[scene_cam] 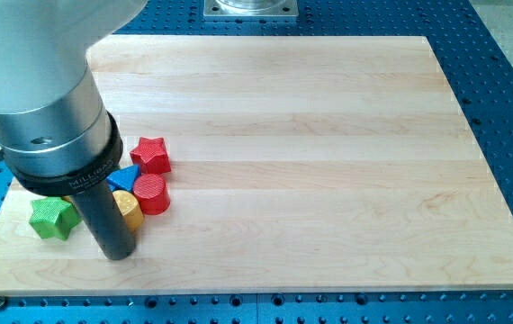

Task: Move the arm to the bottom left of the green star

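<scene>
The green star [51,218] lies at the board's lower left. My tip [117,255] rests on the board to the star's lower right, about a block's width away, just below the yellow block [130,210]. The rod hides part of the yellow block and part of the blue block [125,176]. A red star [151,154] sits above a red cylinder [152,193], both to the right of the rod.
The wooden board [310,162] lies on a blue perforated table [508,81]. The arm's large grey body [40,99] fills the view's upper left. A metal mounting plate [250,8] sits at the view's top centre.
</scene>
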Motion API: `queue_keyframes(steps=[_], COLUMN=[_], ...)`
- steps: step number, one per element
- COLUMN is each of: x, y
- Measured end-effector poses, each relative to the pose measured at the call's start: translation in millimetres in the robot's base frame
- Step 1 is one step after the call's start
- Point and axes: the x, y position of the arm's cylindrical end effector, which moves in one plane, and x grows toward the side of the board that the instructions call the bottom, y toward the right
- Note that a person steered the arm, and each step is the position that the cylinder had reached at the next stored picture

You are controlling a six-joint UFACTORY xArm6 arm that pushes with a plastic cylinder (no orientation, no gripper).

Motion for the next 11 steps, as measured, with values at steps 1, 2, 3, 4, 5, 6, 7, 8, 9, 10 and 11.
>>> queue_keyframes(steps=[1,2,3,4,5,6,7,8,9,10,11], x=[0.0,3.1,11.8,23.6,27.5,22.8,9.7,9.7,9.6,9.4,9.4], y=[0.0,-0.5,-4.4,-20.6,-66.4,-122.1,-122.7,-122.7,-122.7,-122.7,-122.6])
